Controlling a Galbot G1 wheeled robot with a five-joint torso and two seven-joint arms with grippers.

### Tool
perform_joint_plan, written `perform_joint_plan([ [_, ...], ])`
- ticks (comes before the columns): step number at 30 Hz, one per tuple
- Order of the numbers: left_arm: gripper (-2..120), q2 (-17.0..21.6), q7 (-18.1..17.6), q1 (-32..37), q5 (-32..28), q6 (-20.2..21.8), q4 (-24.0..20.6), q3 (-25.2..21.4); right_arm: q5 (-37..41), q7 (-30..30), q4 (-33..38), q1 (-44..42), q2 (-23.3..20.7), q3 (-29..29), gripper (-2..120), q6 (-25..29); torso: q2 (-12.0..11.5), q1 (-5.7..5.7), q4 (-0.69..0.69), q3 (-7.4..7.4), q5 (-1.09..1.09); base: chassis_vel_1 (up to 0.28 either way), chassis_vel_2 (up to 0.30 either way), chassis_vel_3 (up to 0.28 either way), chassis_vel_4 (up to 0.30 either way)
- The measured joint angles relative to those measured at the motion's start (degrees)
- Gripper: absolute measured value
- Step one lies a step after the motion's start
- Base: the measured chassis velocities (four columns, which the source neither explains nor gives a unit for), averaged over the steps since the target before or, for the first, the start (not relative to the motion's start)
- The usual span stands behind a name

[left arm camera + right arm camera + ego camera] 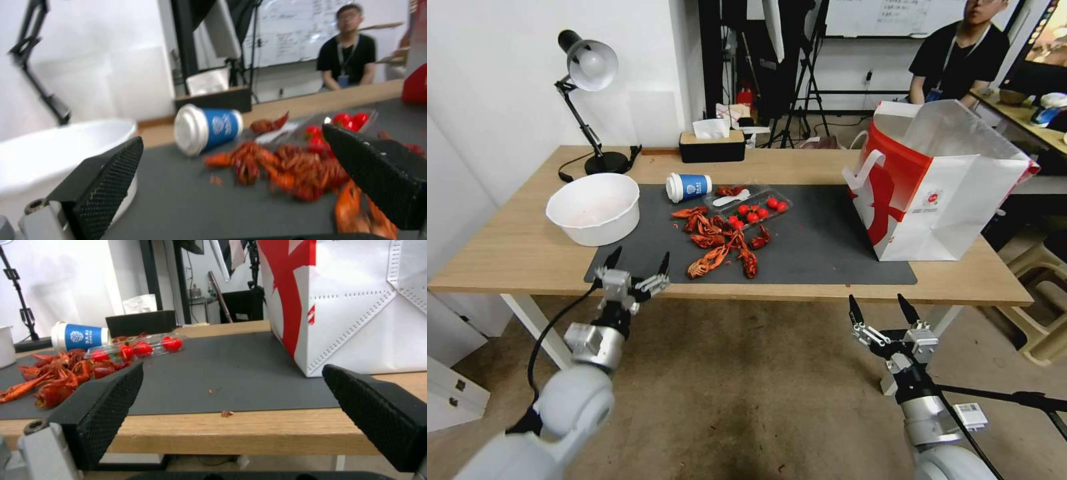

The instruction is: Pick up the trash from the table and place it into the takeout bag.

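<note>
Grippers both empty, fingers spread, at the near edge of the table (520,247).

Left gripper (637,263) hovers over the mat's (820,247) near left corner; ahead of its fingers (106,186) lie the crayfish shells (717,243), a clear tray of red fruit (754,207) and, beyond, the blue-and-white paper cup (688,187) on its side. White bowl (594,208) sits just outside the left finger. Right gripper (886,312) hovers at the table edge, fingers (102,406) wide apart; takeout bag (940,193) stands upright ahead of its right finger.
</note>
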Motion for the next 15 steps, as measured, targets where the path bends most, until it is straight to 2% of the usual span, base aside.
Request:
perform_joint_plan([
  [2,100,1.41,2.73,-4.59,-2.45,0.02,1.87,1.51,-0.02,0.03,0.13,-0.11,0.04,0.02,100,-0.02,0.0,0.0,0.0,0.0,0.01,0.0,0.0,0.0,0.0],
  [3,100,1.41,2.73,-4.59,-2.45,0.02,1.87,1.51,-0.02,0.03,0.13,-0.11,0.04,0.02,100,-0.02,0.0,0.0,0.0,0.0,0.01,0.0,0.0,0.0,0.0],
  [5,100,3.07,6.98,-9.86,-5.32,-0.27,4.19,2.84,-0.08,0.06,0.27,-0.39,0.03,0.17,100,-0.05,0.0,0.0,-0.02,0.0,0.03,0.0,0.0,0.0,0.0],
  [6,100,3.07,6.98,-9.86,-5.32,-0.27,4.19,2.84,-0.08,0.06,0.27,-0.39,0.03,0.17,100,-0.05,0.0,0.0,-0.02,0.0,0.03,0.0,0.0,0.0,0.0],
  [9,100,5.56,14.54,-17.32,-9.06,-1.63,9.33,5.01,-0.17,0.2,0.72,-0.63,-0.25,0.19,100,-0.39,0.0,0.0,0.0,0.0,0.02,0.0,0.0,0.0,0.0],
  [10,100,5.56,14.54,-17.32,-9.06,-1.63,9.33,5.01,-0.17,0.2,0.72,-0.63,-0.25,0.19,100,-0.39,0.0,0.0,0.0,0.0,0.02,0.0,0.0,0.0,0.0],
  [13,100,7.02,20.11,-24.56,-11.11,-2.41,14.88,9.24,-0.45,0.4,0.99,-0.54,-0.48,-0.13,100,-0.75,0.0,0.0,0.0,0.0,0.02,0.0,0.0,0.0,0.0],
  [14,100,7.02,20.11,-24.56,-11.11,-2.41,14.88,9.24,-0.45,0.4,0.99,-0.54,-0.48,-0.13,100,-0.75,0.0,0.0,0.0,0.0,0.02,0.0,0.0,0.0,0.0],
  [15,100,7.26,21.7,-26.77,-11.41,-2.64,16.39,10.73,-0.55,0.44,1.02,-0.53,-0.5,-0.16,100,-0.81,-0.01,0.01,0.01,0.01,0.0,0.0,0.0,0.0,0.0],
])
